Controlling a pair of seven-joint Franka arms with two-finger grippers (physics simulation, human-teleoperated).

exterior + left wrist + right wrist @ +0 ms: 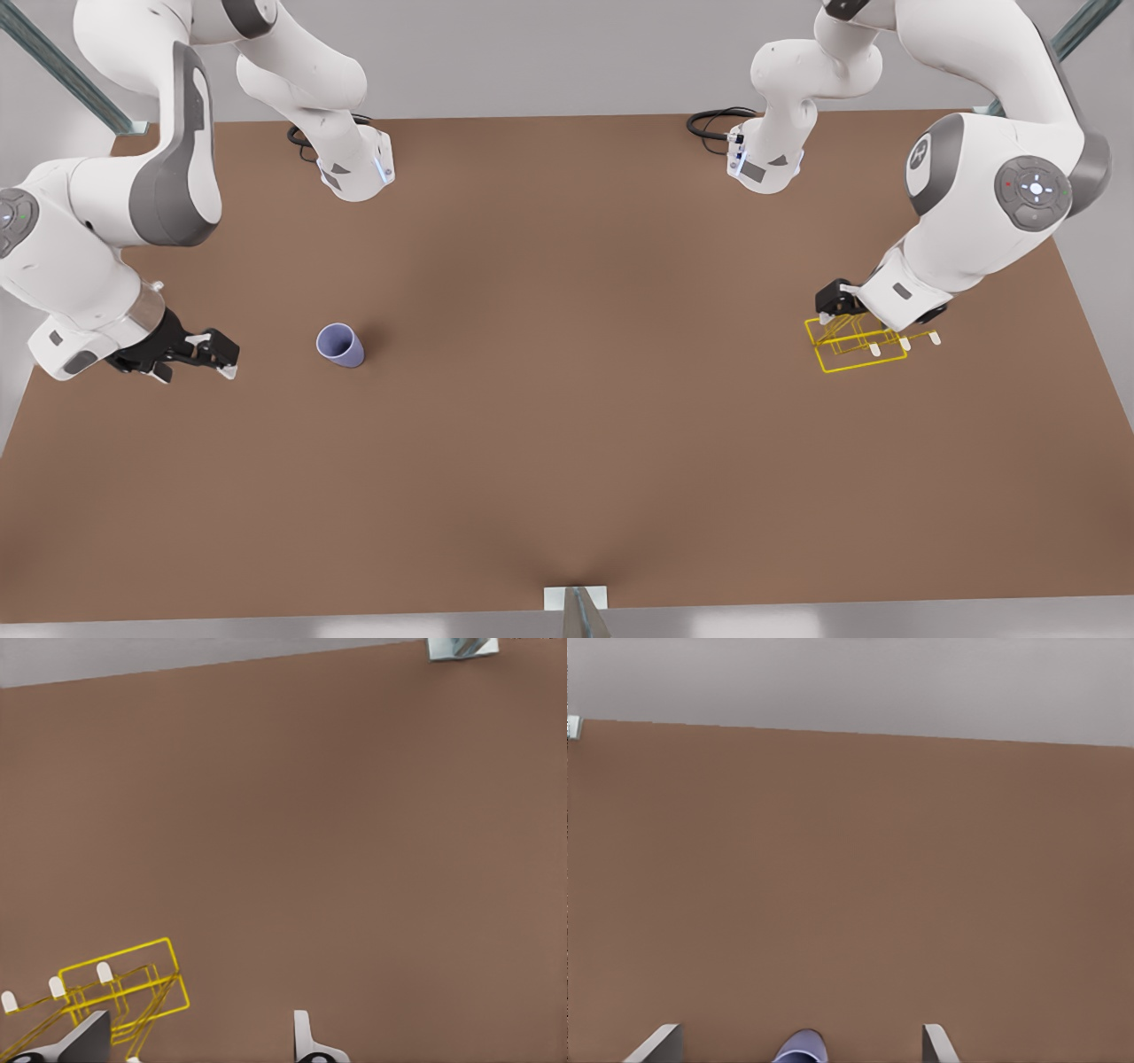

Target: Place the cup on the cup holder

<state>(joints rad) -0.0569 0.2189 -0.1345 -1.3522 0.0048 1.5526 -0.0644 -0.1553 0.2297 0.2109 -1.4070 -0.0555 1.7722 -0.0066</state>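
The pale lavender-blue cup [341, 345] stands alone on the brown table at the front view's left. My right gripper [229, 359] hovers low a short way to the cup's left, open and pointing at it. In the right wrist view the cup's rim [802, 1048] shows between the two spread fingertips [660, 1043], not touching them. The yellow wire cup holder [855, 346] with white-tipped prongs sits at the front view's right. My left gripper [837, 310] hangs open right above the holder's back edge, and the holder [124, 983] lies beside one of its fingers [89, 1036].
Both arm bases [359, 168] with black cables [713, 124] stand at the table's back edge. A metal post [576, 611] sits at the front edge's middle. The wide brown tabletop [567, 354] stretches between cup and holder.
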